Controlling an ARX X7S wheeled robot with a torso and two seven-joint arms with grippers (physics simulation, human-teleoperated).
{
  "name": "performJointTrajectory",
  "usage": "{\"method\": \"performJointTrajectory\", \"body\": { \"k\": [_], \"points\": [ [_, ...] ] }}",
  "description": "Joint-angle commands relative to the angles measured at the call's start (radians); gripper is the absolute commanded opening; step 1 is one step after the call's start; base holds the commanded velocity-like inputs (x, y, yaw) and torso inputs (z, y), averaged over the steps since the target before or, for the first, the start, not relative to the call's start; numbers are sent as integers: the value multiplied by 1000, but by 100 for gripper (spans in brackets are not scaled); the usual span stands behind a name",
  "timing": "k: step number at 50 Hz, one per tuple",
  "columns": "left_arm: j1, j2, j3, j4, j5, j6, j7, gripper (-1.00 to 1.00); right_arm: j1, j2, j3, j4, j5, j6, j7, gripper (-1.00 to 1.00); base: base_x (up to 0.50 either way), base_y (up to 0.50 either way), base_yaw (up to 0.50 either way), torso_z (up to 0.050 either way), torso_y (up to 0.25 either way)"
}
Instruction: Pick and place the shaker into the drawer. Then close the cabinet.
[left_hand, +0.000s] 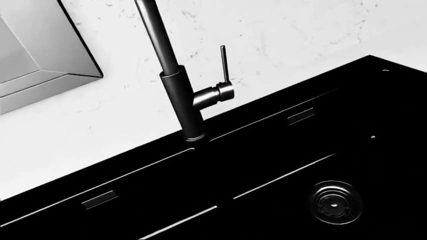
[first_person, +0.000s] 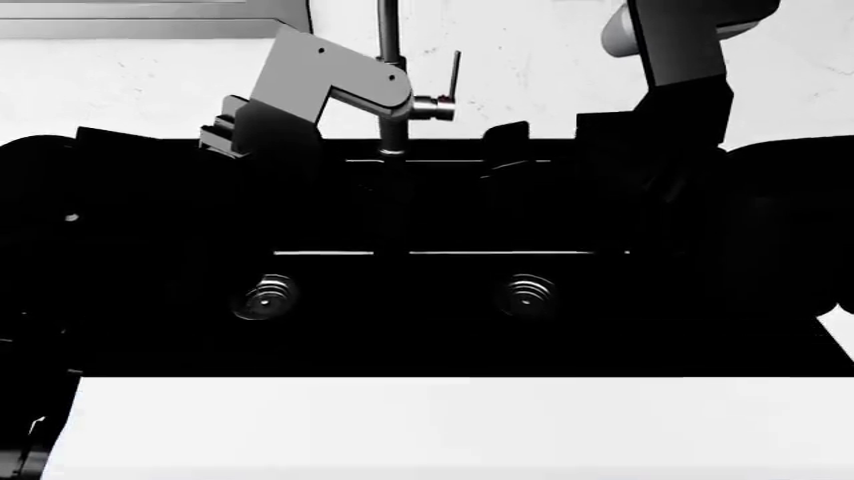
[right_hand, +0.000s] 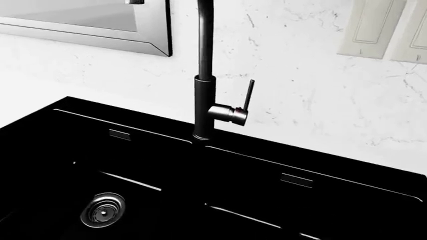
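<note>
black sink (first_person: 441, 345): two drains, one tap (first_person: 390, 70). shaker, drawer unseen. both claws lost in black, opening can't tell.

Both arms (first_person: 300, 85) raised, jaws unseen

1. Head view: looks forward and down over a black double sink (first_person: 400, 330), from behind the white countertop edge (first_person: 441, 430), both arms raised in front.
2. Left wrist view: close, tilted, angled down at the faucet (left_hand: 183, 100) and one drain (left_hand: 337, 201), marble wall behind.
3. Right wrist view: close, facing the same faucet (right_hand: 203, 105) from the opposite side, another drain (right_hand: 103, 210) below.
4. Shared by all three: faucet, sink, marble backsplash (right_hand: 300, 75).
</note>
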Motion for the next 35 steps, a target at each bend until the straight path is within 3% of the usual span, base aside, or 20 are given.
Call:
{"method": "performJointTrajectory", "body": {
  "k": [1,5,22,35],
  "points": [
    [-6,0,4,-2,-4,3,-1,100,0,3,2,-2,3,0,0,100,500,0,0,0,0],
    [-8,0,5,-2,-7,3,-4,100,1,3,1,1,8,1,8,100,469,0,0,0,0],
    [-9,-4,12,-8,-1,16,8,100,-4,-5,-7,7,11,5,6,100,14,0,0,0,1],
    [-8,-8,16,-7,-1,24,13,100,-12,-5,-9,3,4,1,2,100,499,0,0,0,1]
  ]
}}
